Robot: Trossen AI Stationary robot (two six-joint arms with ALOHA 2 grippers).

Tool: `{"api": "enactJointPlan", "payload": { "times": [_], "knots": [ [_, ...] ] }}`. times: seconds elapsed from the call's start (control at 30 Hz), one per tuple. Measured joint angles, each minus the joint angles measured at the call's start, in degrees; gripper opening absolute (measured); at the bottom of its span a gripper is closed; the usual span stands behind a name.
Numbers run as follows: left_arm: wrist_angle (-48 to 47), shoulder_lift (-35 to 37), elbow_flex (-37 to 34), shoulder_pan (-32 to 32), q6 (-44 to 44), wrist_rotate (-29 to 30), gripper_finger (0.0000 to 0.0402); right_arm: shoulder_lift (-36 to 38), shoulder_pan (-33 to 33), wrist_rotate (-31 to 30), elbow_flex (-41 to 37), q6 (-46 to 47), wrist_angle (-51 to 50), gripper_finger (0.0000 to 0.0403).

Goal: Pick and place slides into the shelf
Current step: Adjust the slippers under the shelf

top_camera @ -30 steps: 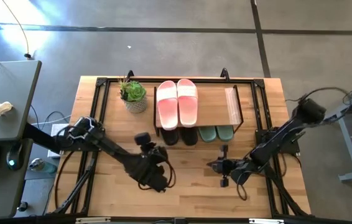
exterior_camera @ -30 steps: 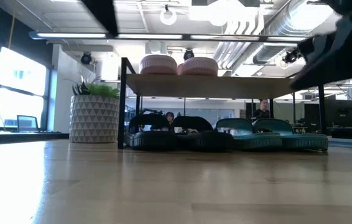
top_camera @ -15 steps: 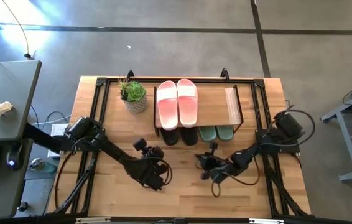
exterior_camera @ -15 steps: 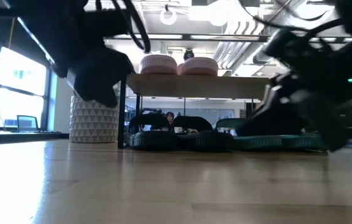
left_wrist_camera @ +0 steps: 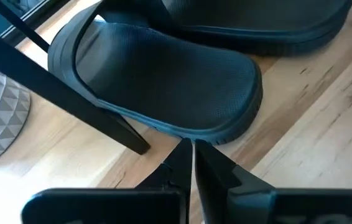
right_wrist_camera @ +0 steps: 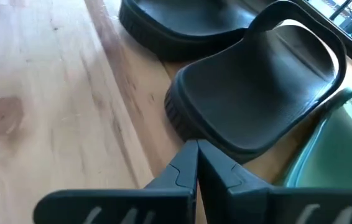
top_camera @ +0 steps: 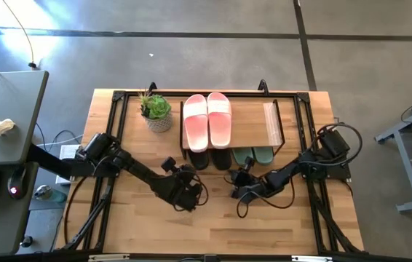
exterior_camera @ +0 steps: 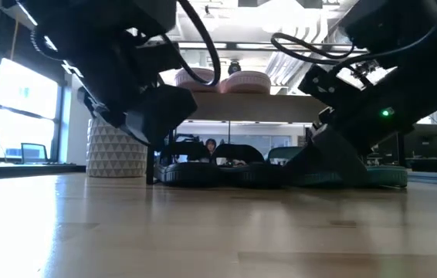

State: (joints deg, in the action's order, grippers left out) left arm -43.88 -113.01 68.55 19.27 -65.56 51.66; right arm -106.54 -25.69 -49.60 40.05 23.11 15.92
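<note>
Left wrist view: left claw [left_wrist_camera: 192, 149] pinched shut, holding nothing, its tips just beside the heel edge of a black slide [left_wrist_camera: 163, 81] lying on the worktop [left_wrist_camera: 313, 124] next to a black shelf leg [left_wrist_camera: 58, 93]; whether they touch the sole can't be told. A second black slide [left_wrist_camera: 257, 18] lies just beyond the first.

Right wrist view: right claw [right_wrist_camera: 196, 155] also fully closed and empty, tips at the rim of the other black slide [right_wrist_camera: 257, 87], with a sage green slide [right_wrist_camera: 331, 149] right beside it.

High view: left claw [top_camera: 189, 177] and right claw [top_camera: 237, 180] both sit low on the worktop [top_camera: 213, 225], just in front of the shelf [top_camera: 250, 127], pointed toward it. Pink pair [top_camera: 207, 120] lies side by side on the shelf's plank top, left half. Black pair [top_camera: 210, 158] and green pair [top_camera: 253, 155] are tucked under the plank, heels sticking out toward the claws. A potted plant [top_camera: 156, 111] stands left of the shelf.

Low view: both arms hang dark over the foreground, shelf and slides behind them.
</note>
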Motion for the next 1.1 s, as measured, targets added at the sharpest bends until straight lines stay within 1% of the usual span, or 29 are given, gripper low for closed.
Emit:
{"api": "enactJointPlan", "payload": {
  "times": [0.13,0.3,0.4,0.5,0.57,0.67,0.77,0.87,0.97,1.1],
  "knots": [
    [0.8,0.0,0.0,-1.4,1.3,-0.9,0.0007,0.0,-0.7,-0.3,0.0,0.7,-1.2,0.0000],
    [0.7,-0.1,0.0,-2.7,1.3,-1.0,0.0001,0.0,-0.8,-3.7,0.0,5.3,-6.8,0.0000],
    [-1.6,-0.1,0.0,-3.3,0.9,-0.9,0.0002,0.0,-0.2,-2.9,0.0,6.4,-8.4,0.0000],
    [-9.7,-0.1,0.0,-3.6,-2.7,-0.9,0.0001,0.0,-0.2,-2.8,0.0,6.5,-8.4,0.0000],
    [-18.0,-0.1,0.0,-3.6,-8.8,-1.0,0.0001,0.0,-0.2,-2.8,0.0,6.5,-8.4,0.0000],
    [-29.8,0.2,0.0,-3.5,-20.1,-1.1,0.0002,0.0,-0.2,-2.9,0.0,6.5,-8.4,0.0000],
    [-36.1,0.2,0.0,-3.5,-26.8,-1.7,0.0001,0.0,0.4,-3.3,0.0,7.1,-8.4,0.0000],
    [-34.3,0.2,-0.7,-4.3,-27.2,-2.0,0.0001,0.0,1.4,-2.3,0.0,8.3,-8.4,0.0000],
    [-28.3,0.2,-3.3,-4.3,-25.1,-2.5,0.0000,0.0,1.9,-1.4,0.0,8.4,-8.2,0.0000],
    [-20.4,0.2,-7.5,-4.3,-24.7,-3.4,0.0000,0.0,2.4,-0.8,0.0,5.7,-6.2,0.0000]
  ]
}}
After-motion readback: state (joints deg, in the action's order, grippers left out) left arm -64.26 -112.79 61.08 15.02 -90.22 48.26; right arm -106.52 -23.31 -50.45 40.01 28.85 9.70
